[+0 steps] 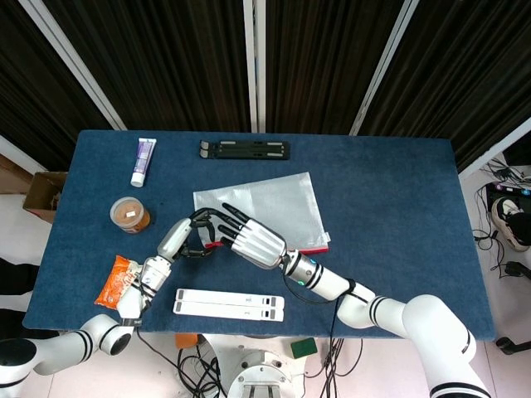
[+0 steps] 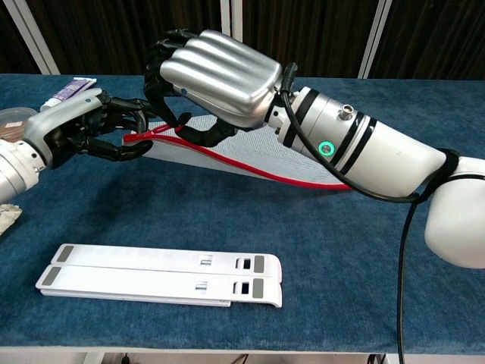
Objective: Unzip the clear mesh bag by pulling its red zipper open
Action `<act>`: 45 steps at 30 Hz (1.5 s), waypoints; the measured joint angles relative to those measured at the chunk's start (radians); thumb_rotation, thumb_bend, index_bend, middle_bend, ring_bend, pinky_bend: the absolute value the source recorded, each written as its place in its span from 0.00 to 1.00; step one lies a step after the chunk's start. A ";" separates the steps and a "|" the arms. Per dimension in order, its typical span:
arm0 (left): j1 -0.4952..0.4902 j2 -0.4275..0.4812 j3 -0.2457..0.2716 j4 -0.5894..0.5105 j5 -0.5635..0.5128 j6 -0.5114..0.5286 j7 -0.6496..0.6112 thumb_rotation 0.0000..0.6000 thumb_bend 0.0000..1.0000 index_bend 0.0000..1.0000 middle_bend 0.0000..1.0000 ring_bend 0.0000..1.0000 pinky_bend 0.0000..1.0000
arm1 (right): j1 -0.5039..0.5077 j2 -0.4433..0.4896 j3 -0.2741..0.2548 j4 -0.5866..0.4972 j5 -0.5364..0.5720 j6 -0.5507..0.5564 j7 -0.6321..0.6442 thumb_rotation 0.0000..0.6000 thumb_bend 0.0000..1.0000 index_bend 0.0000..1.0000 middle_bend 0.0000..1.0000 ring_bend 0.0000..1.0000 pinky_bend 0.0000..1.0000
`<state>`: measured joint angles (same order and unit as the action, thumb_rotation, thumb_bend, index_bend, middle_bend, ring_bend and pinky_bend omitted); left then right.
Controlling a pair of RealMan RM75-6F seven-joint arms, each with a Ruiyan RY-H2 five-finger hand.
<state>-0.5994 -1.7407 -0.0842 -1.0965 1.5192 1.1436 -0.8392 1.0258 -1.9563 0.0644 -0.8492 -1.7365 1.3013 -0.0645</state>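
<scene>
Fingers [image 2: 163, 72] of both hands pinch red zipper [image 2: 250, 163] | mesh bag [image 1: 265, 207] flat, translucent

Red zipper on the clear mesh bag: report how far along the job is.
Done: both hands are on the clear mesh bag at its left end. In hand: the left hand grips the corner by the red zipper; the right hand curls over the pull end. Left: the zipper line looks closed along its visible length.

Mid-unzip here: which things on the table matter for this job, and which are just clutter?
Job:
mesh bag
red zipper
left hand
right hand

Clutter:
tube
round tub
snack packet
white folded stand
black stand
</scene>
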 measured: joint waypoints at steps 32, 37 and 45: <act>-0.007 0.057 0.004 -0.027 0.012 0.012 -0.222 1.00 0.56 0.67 0.23 0.12 0.19 | -0.035 -0.022 -0.003 0.074 0.006 -0.005 -0.003 1.00 0.67 0.89 0.41 0.16 0.12; -0.003 0.060 -0.003 -0.020 0.000 0.014 -0.254 1.00 0.56 0.68 0.23 0.12 0.19 | -0.056 0.000 -0.013 0.057 0.003 0.006 -0.015 1.00 0.67 0.89 0.41 0.16 0.11; 0.011 0.066 -0.013 0.005 -0.018 0.018 -0.283 1.00 0.56 0.68 0.23 0.12 0.19 | -0.106 0.057 -0.029 -0.003 0.001 0.036 -0.047 1.00 0.67 0.89 0.41 0.16 0.11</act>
<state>-0.5888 -1.6748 -0.0970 -1.0915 1.5012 1.1619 -1.1220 0.9201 -1.8996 0.0359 -0.8522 -1.7355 1.3372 -0.1115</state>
